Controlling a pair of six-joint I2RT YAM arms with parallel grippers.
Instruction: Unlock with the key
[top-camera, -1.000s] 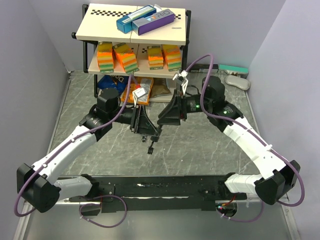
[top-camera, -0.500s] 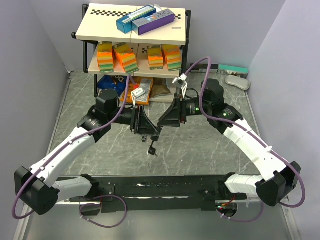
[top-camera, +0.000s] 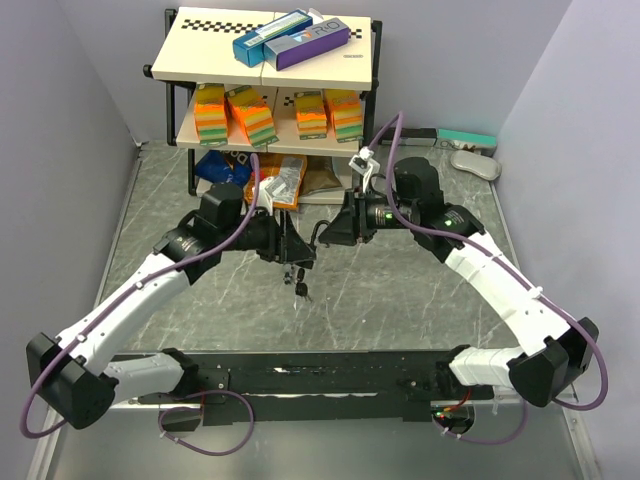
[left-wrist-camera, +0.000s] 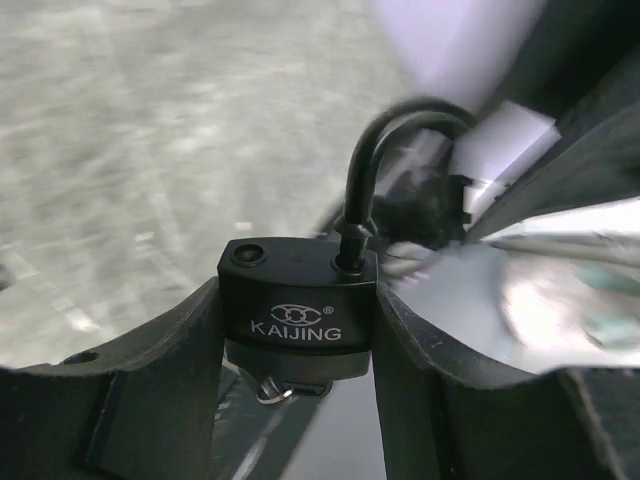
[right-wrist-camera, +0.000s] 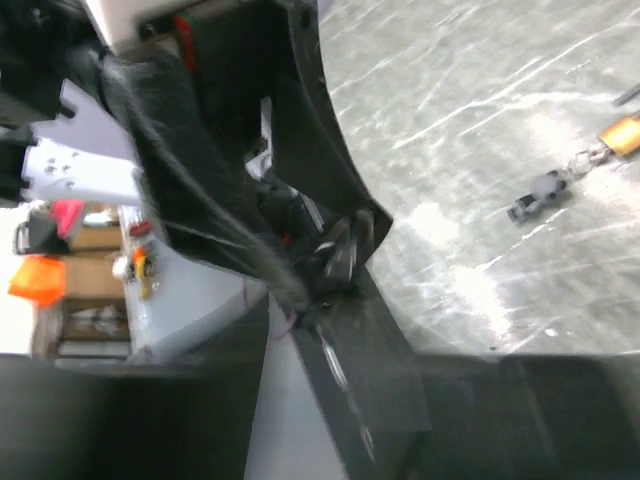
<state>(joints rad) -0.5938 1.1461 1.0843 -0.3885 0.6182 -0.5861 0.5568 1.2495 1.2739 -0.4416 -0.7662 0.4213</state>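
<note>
A black padlock marked KAIJING sits upright between the fingers of my left gripper, which is shut on its body. Its shackle is raised, with one leg out of its hole. A key sticks out under the lock. From above, loose keys dangle below my left gripper. My right gripper is right beside the shackle. The right wrist view is blurred, so its gripper shows no clear grip. The dangling keys show there against the table.
A shelf rack stands at the back with boxes on top, sponges on the middle shelf and bags underneath. A white object lies at the back right. A black rail runs along the near edge.
My right gripper has moved left and down against the lock's shackle, and its jaws have narrowed. My left gripper has turned and lowered slightly with the padlock; the keys swung a little.
</note>
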